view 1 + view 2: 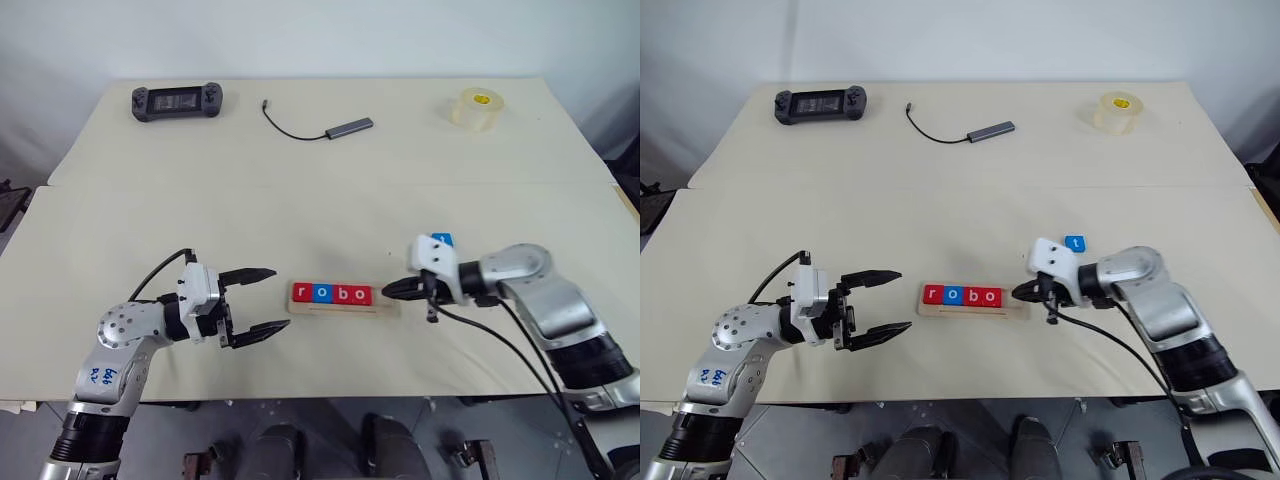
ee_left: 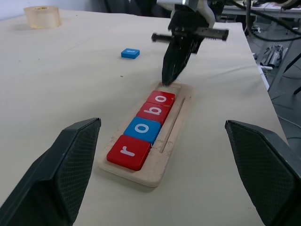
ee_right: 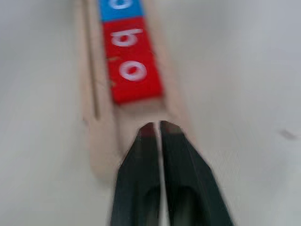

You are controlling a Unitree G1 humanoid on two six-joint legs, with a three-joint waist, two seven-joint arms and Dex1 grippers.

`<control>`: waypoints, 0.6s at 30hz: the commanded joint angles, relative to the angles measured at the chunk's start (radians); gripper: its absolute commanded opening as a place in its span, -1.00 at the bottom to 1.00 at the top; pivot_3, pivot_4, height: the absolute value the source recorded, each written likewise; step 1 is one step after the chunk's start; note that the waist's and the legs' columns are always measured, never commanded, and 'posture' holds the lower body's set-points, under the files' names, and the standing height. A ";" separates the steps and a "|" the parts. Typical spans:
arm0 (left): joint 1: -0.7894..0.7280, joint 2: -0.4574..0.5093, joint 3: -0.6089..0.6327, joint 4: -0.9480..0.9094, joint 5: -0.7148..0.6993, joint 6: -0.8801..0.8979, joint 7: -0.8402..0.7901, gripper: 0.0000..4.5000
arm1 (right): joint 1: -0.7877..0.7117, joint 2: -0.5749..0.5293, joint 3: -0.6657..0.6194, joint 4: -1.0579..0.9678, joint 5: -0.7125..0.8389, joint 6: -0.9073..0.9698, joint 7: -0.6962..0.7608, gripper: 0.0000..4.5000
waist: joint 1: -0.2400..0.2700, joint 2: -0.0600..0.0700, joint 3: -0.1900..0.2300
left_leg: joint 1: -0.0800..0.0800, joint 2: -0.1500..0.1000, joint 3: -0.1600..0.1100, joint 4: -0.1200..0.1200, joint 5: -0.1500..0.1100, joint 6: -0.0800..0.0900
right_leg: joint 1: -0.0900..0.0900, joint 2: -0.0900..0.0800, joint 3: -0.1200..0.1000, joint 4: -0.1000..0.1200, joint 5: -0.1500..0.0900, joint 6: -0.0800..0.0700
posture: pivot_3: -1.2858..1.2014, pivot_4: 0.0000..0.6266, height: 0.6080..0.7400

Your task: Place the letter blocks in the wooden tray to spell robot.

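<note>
The wooden tray lies at the front middle of the table. In its slot sit a red r, a blue o, a red b and a red o, touching in a row. The slot's right end is bare. My right gripper hovers over that bare end, fingers almost together and holding nothing. A blue t block lies flat on the table just behind that gripper. My left gripper stands wide open left of the tray, empty.
At the far side of the table are a black game controller on the left, a grey hub with its black cable in the middle, and a roll of clear tape on the right.
</note>
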 commanded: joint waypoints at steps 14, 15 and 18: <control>-0.102 -0.017 -0.009 0.125 0.008 -0.031 -0.064 1.00 | 0.621 0.224 -0.726 -0.108 0.189 -0.307 -0.363 0.98 | 0.017 0.000 0.000 | 0.002 -0.001 0.002 0.000 0.000 0.000 | 0.001 0.001 0.002 0.002 0.000 0.000 | 0.03 -0.52 1.00; -0.112 -0.018 -0.009 0.136 0.009 -0.032 -0.068 1.00 | 0.657 0.249 -0.732 -0.126 0.193 -0.321 -0.375 0.98 | 0.016 0.000 0.000 | 0.002 0.000 0.003 0.000 0.000 0.000 | 0.001 0.001 0.003 0.002 0.000 0.000 | 0.03 -0.52 1.00; -0.126 -0.018 -0.008 0.152 0.012 -0.039 -0.076 1.00 | 0.703 0.287 -0.725 -0.160 0.207 -0.341 -0.407 0.98 | 0.013 0.001 -0.001 | 0.003 0.000 0.003 0.000 0.000 0.000 | 0.001 0.002 0.004 0.003 0.000 0.000 | 0.03 -0.52 1.00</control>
